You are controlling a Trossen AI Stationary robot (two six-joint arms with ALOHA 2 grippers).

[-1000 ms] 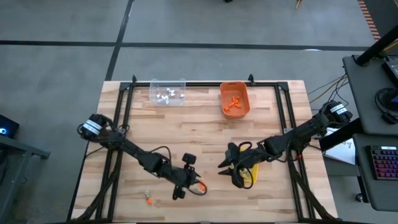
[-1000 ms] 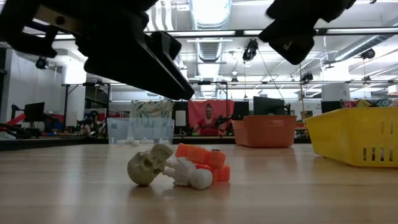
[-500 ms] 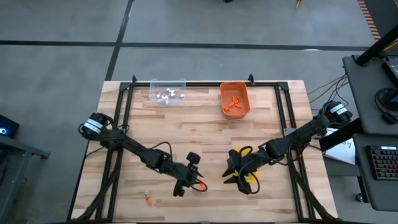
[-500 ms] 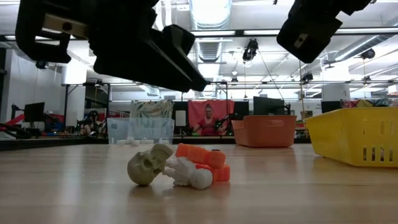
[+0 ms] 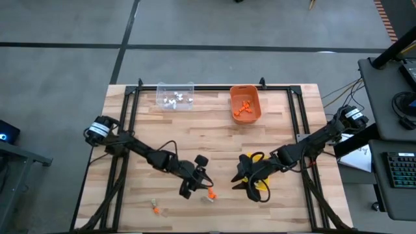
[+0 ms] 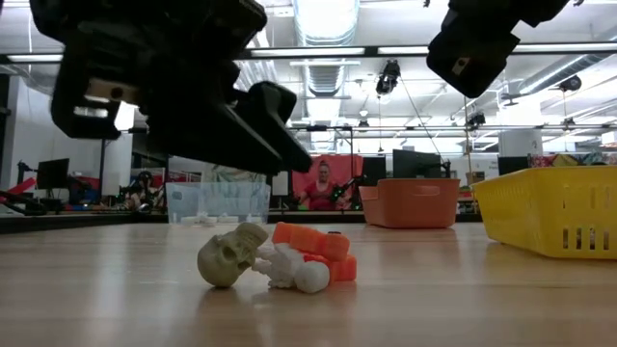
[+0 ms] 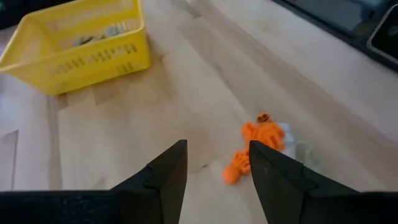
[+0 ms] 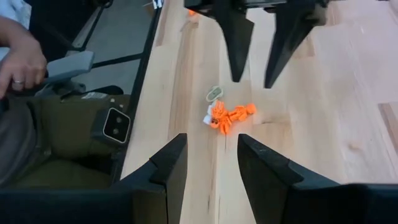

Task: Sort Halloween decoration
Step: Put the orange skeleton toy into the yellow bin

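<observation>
A small pile of trinkets lies on the wood near the table's near edge: an orange skeleton (image 7: pixel 258 140), a white piece (image 6: pixel 294 273) and a tan skull (image 6: pixel 229 255). It also shows as the pile (image 5: pixel 208 194) from above and as the pile (image 8: pixel 227 115) in the right wrist view. A further orange trinket (image 5: pixel 156 208) lies to its left. My left gripper (image 5: pixel 194 188) hovers open just above and left of the pile, fingertips (image 8: pixel 236 74) short of it. My right gripper (image 5: pixel 242 181) hangs open over the yellow bin (image 5: pixel 262 187).
An orange bin (image 5: pixel 245 104) holding orange pieces and a clear bin (image 5: pixel 175 96) holding white pieces stand at the far edge. The yellow bin (image 7: pixel 81 43) holds a few dull pieces. Black rails (image 5: pixel 130 117) frame the table. A person's hand (image 8: pixel 22 59) holds a device beyond the table's near edge.
My left gripper has swung a little and dipped lower above the pile, staying open. My right gripper has shifted slightly toward the near edge over the yellow bin, then held still. The trinkets have not moved.
</observation>
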